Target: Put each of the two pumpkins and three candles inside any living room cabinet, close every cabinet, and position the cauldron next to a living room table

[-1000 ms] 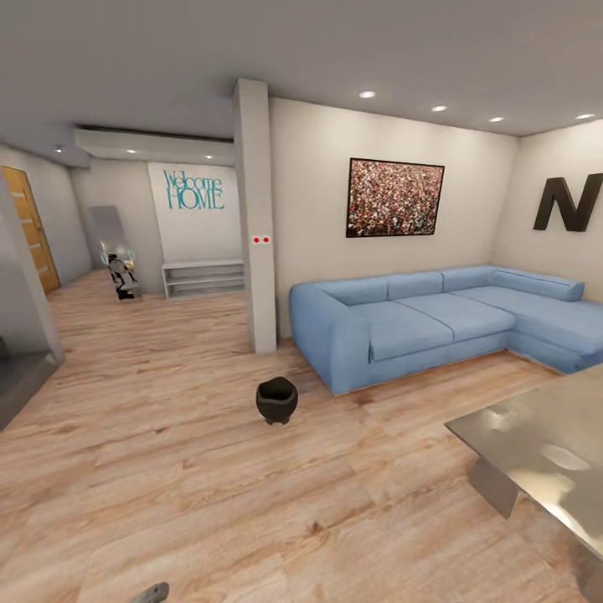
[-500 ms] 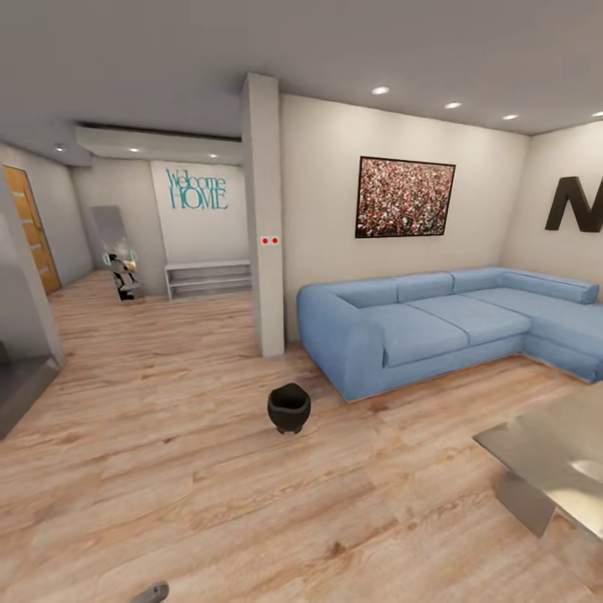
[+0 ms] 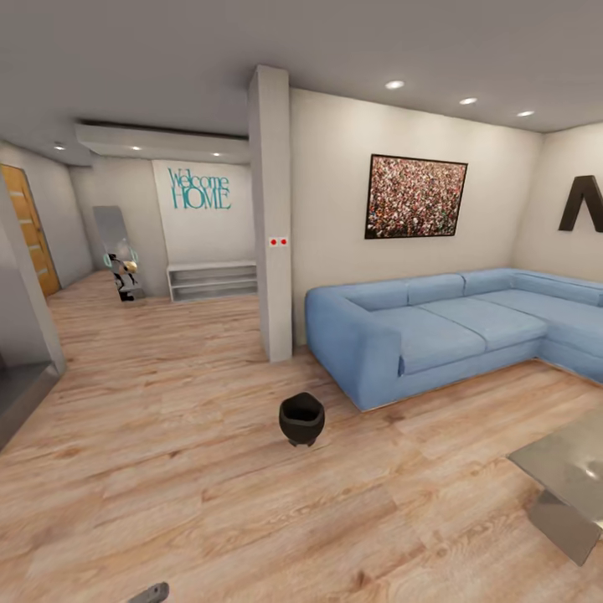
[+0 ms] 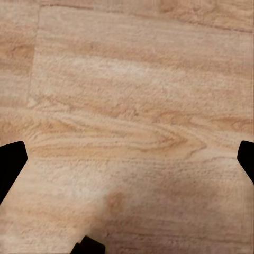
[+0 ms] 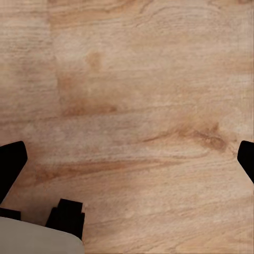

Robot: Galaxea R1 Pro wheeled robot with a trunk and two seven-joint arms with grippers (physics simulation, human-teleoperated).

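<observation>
The cauldron (image 3: 301, 418), a small round black pot with a wide dark mouth, stands alone on the wooden floor in the head view, in front of the sofa's near arm. A corner of the glossy grey table (image 3: 574, 473) juts in at the lower right, well apart from the cauldron. My left gripper (image 4: 127, 159) hangs open over bare floorboards, and so does my right gripper (image 5: 127, 164). Neither has anything between its fingers. The pumpkins, candles and cabinet are out of view.
A blue corner sofa (image 3: 452, 331) fills the right side against the wall. A white pillar (image 3: 272, 218) rises just behind the cauldron. Further back left are a low grey shelf (image 3: 212, 280) and an orange door (image 3: 29, 230). Open floor lies between me and the cauldron.
The whole head view has shifted: the camera has swung left and come a little closer. The cauldron looks slightly larger and the table has slid toward the right edge. Nothing itself has moved.
</observation>
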